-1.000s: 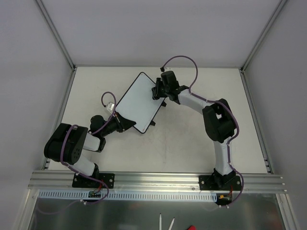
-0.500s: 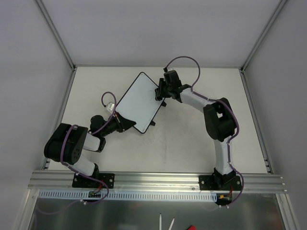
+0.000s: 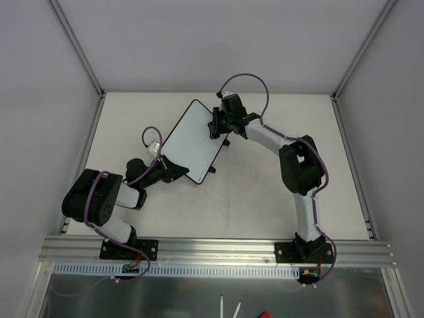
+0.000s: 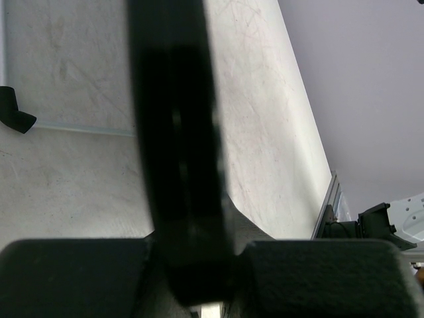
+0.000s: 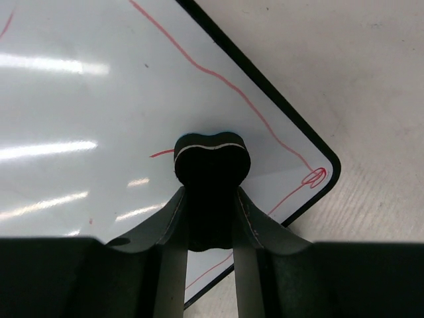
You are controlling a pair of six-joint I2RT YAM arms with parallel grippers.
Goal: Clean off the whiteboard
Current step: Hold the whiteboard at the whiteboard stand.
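- Right gripper (image 3: 217, 126) (image 5: 211, 193): jaws clamped on a small black bone-shaped eraser (image 5: 211, 159). The eraser's lobed end is pressed down on the whiteboard (image 3: 189, 142) (image 5: 99, 99).
- Left gripper (image 3: 169, 169): jaws closed together on the whiteboard's near-left corner, seen from above. In the left wrist view a dark band fills the gap between the fingers, too blurred to say more.
- Whiteboard is raised above the table (image 3: 252, 192), left of centre and turned diagonally, between the two grippers. One long edge faces the right arm.
- Marks, right wrist view: a thin red line (image 5: 225, 83) runs along the board's edge toward the rounded corner and ends in a small red loop (image 5: 315, 176). A short red stroke sits just left of the eraser. Faint red traces lie lower down beside the fingers.
- Two black feet stick out from the board's near edge.
- Table surface is pale and scuffed.
- Aluminium rail (image 3: 218, 248) runs along the near edge and carries both arm bases.
- Purple cable (image 3: 242, 78) loops above the right wrist.
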